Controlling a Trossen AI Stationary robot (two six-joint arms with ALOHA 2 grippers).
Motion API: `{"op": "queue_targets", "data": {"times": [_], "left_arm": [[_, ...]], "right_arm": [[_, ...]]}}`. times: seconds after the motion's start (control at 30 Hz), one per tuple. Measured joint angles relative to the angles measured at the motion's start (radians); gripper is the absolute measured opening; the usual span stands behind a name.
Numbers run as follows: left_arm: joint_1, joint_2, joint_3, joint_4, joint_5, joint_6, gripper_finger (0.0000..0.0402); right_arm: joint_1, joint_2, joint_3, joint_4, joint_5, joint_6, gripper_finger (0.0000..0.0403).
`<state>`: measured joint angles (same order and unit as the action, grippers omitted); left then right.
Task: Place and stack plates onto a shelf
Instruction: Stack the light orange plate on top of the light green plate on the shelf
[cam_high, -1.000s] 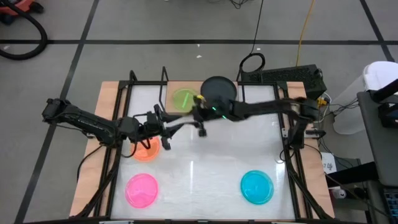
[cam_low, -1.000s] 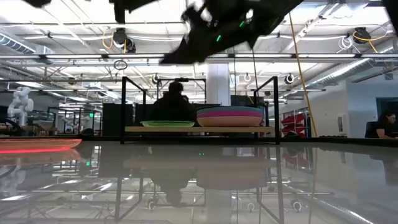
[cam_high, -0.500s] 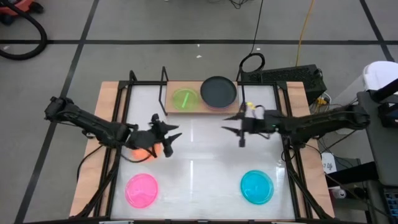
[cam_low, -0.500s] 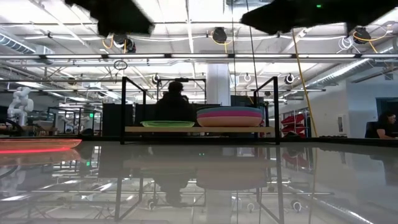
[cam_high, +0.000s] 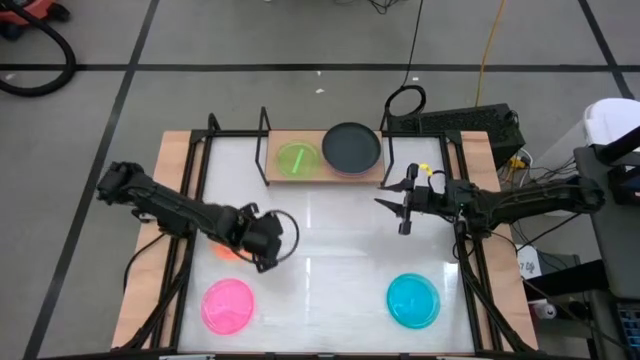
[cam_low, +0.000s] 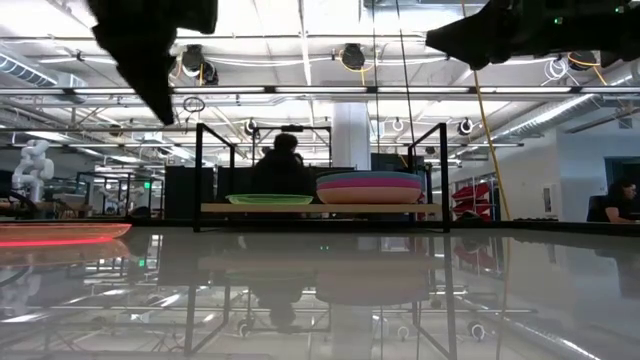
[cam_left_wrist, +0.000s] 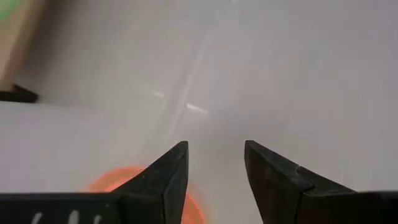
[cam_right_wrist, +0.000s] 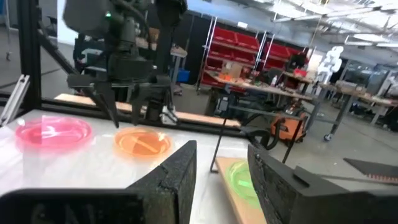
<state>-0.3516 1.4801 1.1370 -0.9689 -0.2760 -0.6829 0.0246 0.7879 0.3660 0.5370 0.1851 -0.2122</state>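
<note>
Plates: we saw green plate (cam_high: 297, 160) and black-topped stack (cam_high: 351, 147) on shelf (cam_high: 375, 176); orange (cam_right_wrist: 142, 142), hot pink (cam_high: 228, 305), cyan (cam_high: 413, 300) remained; left gripper (cam_left_wrist: 214, 163) and right gripper (cam_right_wrist: 222, 163) spread, empty.

You're in a robotics lab hall: red metal storage racks (cam_right_wrist: 245, 46), cluttered workbenches (cam_right_wrist: 261, 78), white ceiling strip lights (cam_low: 300, 40).

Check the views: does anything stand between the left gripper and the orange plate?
Nothing visible does. The left gripper, fingers open, hangs well above and to one side of the orange plate, with only bare white table between them.
</note>
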Motion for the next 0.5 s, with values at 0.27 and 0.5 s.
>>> {"op": "queue_targets", "data": {"times": [0.27, 0.5], "left_arm": [[-0.150, 0.133, -0.003, -0.054, 0.017, -0.192, 0.0163], [-0.219, 0.233, -0.003, -0.144, 0.015, -0.369, 0.0163]], "right_arm": [[0.004, 0.016, -0.011, -0.015, -0.002, 0.050, 0.0125], [0.004, 0.046, -0.014, 0.026, -0.001, 0.051, 0.0125]]}}
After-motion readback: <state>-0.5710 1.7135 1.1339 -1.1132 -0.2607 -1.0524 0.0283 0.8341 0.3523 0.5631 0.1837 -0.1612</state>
